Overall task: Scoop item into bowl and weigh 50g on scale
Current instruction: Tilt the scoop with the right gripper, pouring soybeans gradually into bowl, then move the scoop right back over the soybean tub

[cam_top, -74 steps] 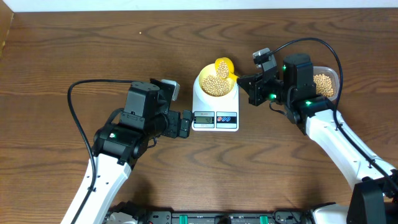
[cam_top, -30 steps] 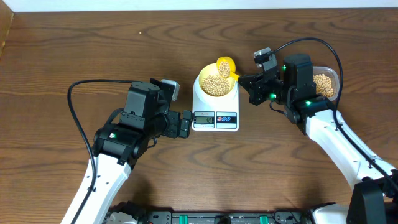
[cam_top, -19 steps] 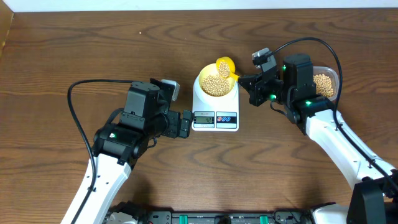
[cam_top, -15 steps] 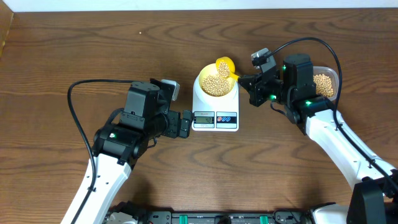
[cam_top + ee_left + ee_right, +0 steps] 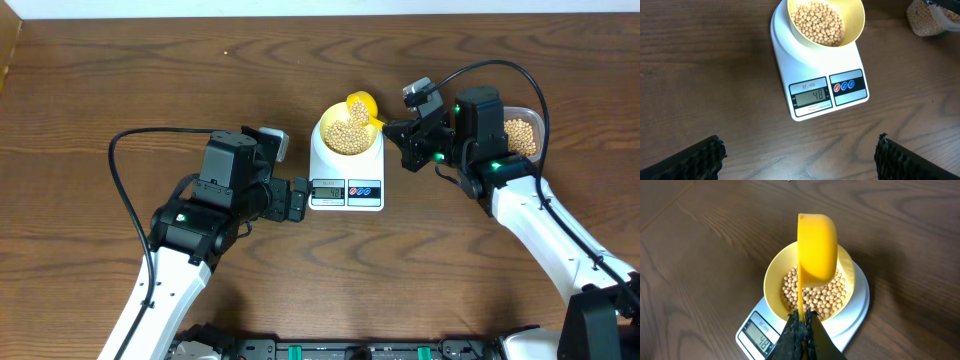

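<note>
Seen from above, a dark brown wooden table (image 5: 120, 80) holds the whole scene. On the left, the left gripper (image 5: 296, 199) sits just beside the left edge of the scale, its black fingers (image 5: 702, 156) spread wide with nothing between them.

At the centre stands the white rounded-rectangle digital kitchen scale (image 5: 346, 190). Its long axis runs from the far side of the table to the near side, and the end with the small display and three round buttons points toward the robot. In the left wrist view the display reads 48.

On the scale's far end sits the small round pale yellow bowl (image 5: 322, 128), upright. It holds a heap of small round tan-beige beans (image 5: 346, 138).

A bright yellow long-handled plastic scoop (image 5: 817, 250) hangs over the far right part of the bowl's rim. The scoop is rolled onto its side, so the right wrist view shows its cup edge-on. Its thin handle runs from the cup back to the right, into the right gripper (image 5: 801, 320), whose fingers are pinched together on the handle's end.

Farthest right, behind the right arm, a clear rounded plastic tub (image 5: 520, 135) holds more of the same beans
</note>
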Controlling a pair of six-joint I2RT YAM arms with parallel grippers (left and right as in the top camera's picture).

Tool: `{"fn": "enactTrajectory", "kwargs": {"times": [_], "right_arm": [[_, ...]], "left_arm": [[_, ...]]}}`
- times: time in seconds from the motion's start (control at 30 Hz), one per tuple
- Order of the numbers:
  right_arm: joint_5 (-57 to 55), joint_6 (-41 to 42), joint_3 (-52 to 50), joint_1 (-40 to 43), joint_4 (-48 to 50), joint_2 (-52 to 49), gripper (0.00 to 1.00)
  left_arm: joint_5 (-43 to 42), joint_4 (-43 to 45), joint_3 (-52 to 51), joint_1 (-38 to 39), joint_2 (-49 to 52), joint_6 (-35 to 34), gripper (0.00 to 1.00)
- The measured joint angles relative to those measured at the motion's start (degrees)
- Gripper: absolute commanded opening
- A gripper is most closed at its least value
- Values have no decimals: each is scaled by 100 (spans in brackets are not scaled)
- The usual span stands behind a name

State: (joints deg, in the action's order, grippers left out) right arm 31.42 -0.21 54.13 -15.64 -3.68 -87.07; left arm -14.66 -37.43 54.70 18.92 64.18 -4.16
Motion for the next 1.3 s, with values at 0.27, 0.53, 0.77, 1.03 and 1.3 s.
{"fn": "enactTrajectory", "kwargs": {"times": [0.27, 0.53, 0.77, 1.03, 1.3], "right_arm": [[35, 323, 0, 0, -35, 0, 1], [365, 592, 0, 0, -33, 0, 1], [442, 798, 0, 2, -9, 0, 1], [487, 1377, 0, 76, 249, 0, 1], [503, 2177, 0, 393, 496, 0, 1]], "left_arm": [[-2, 0, 0, 0, 0, 0, 98], [-2, 0, 0, 0, 0, 0, 98], [-2, 0, 0, 0, 0, 0, 98], [-2, 0, 0, 0, 0, 0, 98], [-2, 0, 0, 0, 0, 0, 98]]}}
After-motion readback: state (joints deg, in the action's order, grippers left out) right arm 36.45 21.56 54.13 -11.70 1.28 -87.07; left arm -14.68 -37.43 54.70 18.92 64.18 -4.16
